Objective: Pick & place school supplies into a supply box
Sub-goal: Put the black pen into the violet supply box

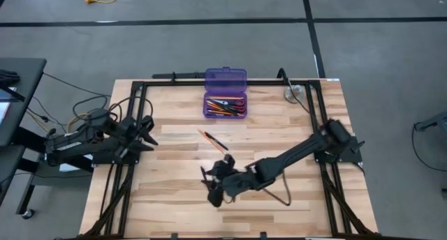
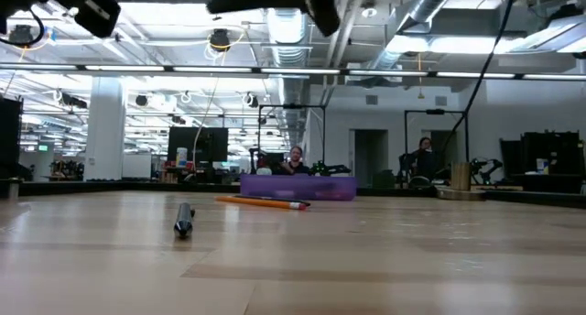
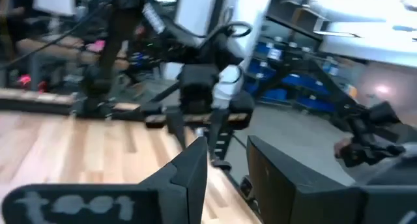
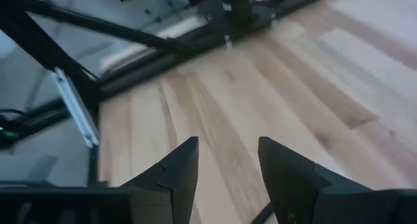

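Right gripper [image 1: 214, 186], the two dark fingers on the arm stretched low across the table from the right side, hangs over a black pen on the boards near the front middle; its wrist view shows the fingers [image 4: 177, 167] parted with a clear gap and the pen's dark shaft on the wood below showing between them, so it holds nothing. Left gripper [image 1: 147, 132] waits near the table's left edge, and its own view shows its fingers [image 3: 193, 165] a little apart, also with nothing held between them.

Largest in the scene is the pale butcher-block wooden table [image 1: 174, 191] framed in black rails. At its far middle sits the small translucent purple plastic supply box [image 1: 225, 95], its hinged lid thrown back and a bundle of orange pencils and black pens [image 1: 225, 106] already lying inside. Near the far right corner rests a round silver-grey metal disc [image 1: 292, 94], no part of the job. Smallest are the leftovers: a thin orange pencil [image 1: 207, 136] and a short black pen [image 1: 218, 141] lying together on the boards between the box and the right gripper, well apart from both, and the other black pen under that gripper.

Most supplies look stowed, so the task seems nearly done, with this pair and the pen under the right gripper remaining. I judge the right gripper is between picks; next it needs to travel toward the pair, line its fingers across one thin shaft, and descend close to the wood.
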